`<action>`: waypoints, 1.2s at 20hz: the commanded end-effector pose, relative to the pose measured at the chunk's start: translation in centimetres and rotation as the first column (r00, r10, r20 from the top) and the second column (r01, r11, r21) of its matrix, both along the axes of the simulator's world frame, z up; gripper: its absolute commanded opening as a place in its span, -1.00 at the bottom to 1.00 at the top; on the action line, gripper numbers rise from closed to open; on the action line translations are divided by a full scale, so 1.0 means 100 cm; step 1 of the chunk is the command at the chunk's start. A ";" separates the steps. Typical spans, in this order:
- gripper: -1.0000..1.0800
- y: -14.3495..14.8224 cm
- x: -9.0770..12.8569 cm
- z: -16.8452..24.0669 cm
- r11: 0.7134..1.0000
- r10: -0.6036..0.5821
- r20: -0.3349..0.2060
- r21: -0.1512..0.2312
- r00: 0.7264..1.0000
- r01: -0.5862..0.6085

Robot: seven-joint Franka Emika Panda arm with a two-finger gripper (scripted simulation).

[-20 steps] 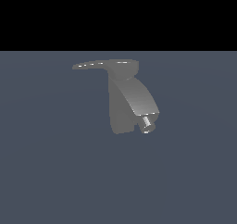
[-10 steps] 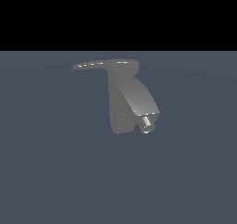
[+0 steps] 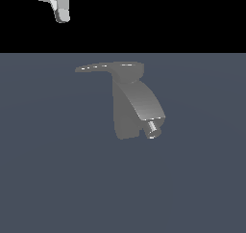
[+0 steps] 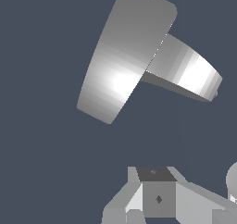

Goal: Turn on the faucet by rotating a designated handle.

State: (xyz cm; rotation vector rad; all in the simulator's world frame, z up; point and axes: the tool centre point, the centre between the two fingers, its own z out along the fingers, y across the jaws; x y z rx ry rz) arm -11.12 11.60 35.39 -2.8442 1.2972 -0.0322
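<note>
The grey-blue surface carries the faucet upright near the middle of the exterior view, its spout curving down toward that view's right. The handle juts flat from the top cap toward the view's left. The hand hangs high above, well apart from it; whether its fingers are apart or together I cannot tell. Descending off-line could strike the cap or spout instead of the thin blade
</note>
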 end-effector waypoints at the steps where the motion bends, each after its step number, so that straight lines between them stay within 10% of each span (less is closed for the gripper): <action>1: -1.00 0.005 0.012 -0.009 0.999 -0.050 -0.002 0.002 0.999 0.050; 24: -1.00 0.012 0.120 -0.088 0.889 -0.457 -0.020 -0.002 0.889 0.457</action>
